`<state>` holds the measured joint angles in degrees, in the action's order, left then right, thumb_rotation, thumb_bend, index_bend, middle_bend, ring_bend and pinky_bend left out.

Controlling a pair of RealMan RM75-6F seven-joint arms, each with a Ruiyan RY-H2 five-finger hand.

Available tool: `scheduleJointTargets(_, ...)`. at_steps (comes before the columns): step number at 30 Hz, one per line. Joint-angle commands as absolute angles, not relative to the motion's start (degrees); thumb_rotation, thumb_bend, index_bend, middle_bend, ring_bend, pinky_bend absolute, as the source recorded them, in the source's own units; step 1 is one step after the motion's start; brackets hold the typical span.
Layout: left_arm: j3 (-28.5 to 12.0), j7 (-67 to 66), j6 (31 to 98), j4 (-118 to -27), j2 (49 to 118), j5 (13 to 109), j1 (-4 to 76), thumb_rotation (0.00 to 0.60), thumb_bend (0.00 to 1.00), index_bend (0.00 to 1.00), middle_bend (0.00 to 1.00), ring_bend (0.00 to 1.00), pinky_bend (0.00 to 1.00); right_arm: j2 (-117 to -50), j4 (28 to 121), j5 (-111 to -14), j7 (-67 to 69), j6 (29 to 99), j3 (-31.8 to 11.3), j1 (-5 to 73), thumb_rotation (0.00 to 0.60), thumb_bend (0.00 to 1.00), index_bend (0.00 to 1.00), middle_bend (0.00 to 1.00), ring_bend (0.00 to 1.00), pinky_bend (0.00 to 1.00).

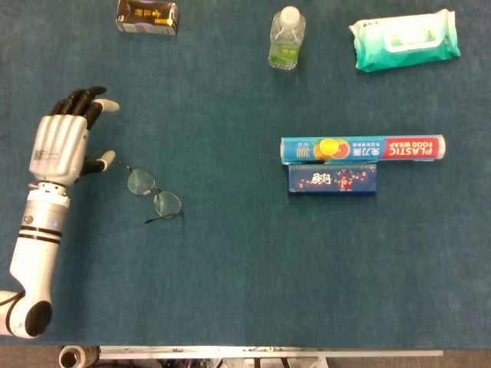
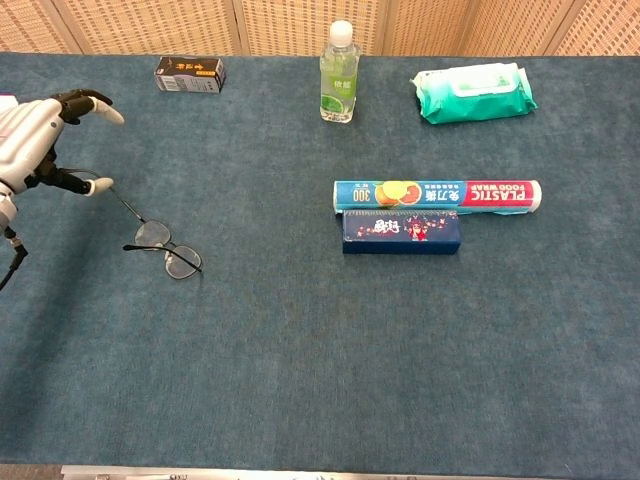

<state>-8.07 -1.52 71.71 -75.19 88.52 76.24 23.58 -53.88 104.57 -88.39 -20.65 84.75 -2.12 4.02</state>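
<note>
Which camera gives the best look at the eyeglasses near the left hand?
The head view: it looks straight down on the eyeglasses, so both lenses show clearly beside the left hand. The chest view shows the same eyeglasses at a slant, with the lenses foreshortened.

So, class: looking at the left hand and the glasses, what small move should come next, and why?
Probably bring the left hand down and curl its fingers round the temple arm of the glasses: its thumb tip sits right at that arm's end, yet the hand is spread and only the thumb hooks the arm.

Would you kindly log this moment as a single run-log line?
left hand: thumb at temple arm of glasses, fingers spread | right hand: not in view | plastic wrap roll touching blue box
</note>
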Motion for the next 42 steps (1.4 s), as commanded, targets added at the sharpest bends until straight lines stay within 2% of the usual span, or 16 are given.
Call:
scheduleJointTargets(1,-7.95,-3.44,72.41,-74.89,88.46,75.83,23.01,0.6,0.17,0.3,0.19,0.16,0.22,-53.87,104.59,-88.4,-20.64,84.77,-2.11,4.0,0.6,0.04,0.23,0.21,0.18,0.3)
scheduleJointTargets(16,-7.89,-17.32,76.41,-80.94,85.0,71.91,19.64,0.6,0.17,0.3,0.19,0.16,0.23,-54.02,104.51,-88.43,-20.98,84.56,-2.07,4.05,0.6,0.04,0.23,0.21,0.18,0.3)
scheduleJointTargets(24,-7.41,-19.5,77.7,-84.72,83.73,72.26,18.65,0.6,0.17,0.29,0.19,0.16,0.23,-53.99,104.57,-88.55,-20.84,84.66,-2.02,3.97,0.6,0.05,0.23,0.21,0.18,0.3)
scheduleJointTargets(30,-6.82,-19.16,77.74,-86.49,82.51,72.86,18.04,0.6,0.17,0.25,0.19,0.16,0.23,-53.83,104.76,-88.77,-20.63,84.91,-2.07,3.91,0.6,0.04,0.23,0.21,0.18,0.3)
scheduleJointTargets(36,-6.43,-22.07,77.44,-85.38,82.02,72.44,17.93,0.6,0.17,0.24,0.18,0.16,0.23,-53.73,105.02,-89.14,-20.62,85.15,-2.01,3.82,0.6,0.04,0.23,0.21,0.18,0.3)
scheduleJointTargets(42,-7.23,-24.32,77.21,-80.55,83.91,71.92,18.77,0.6,0.17,0.21,0.17,0.16,0.23,-53.7,105.04,-89.16,-20.77,84.97,-1.92,3.82,0.6,0.04,0.23,0.21,0.18,0.3)
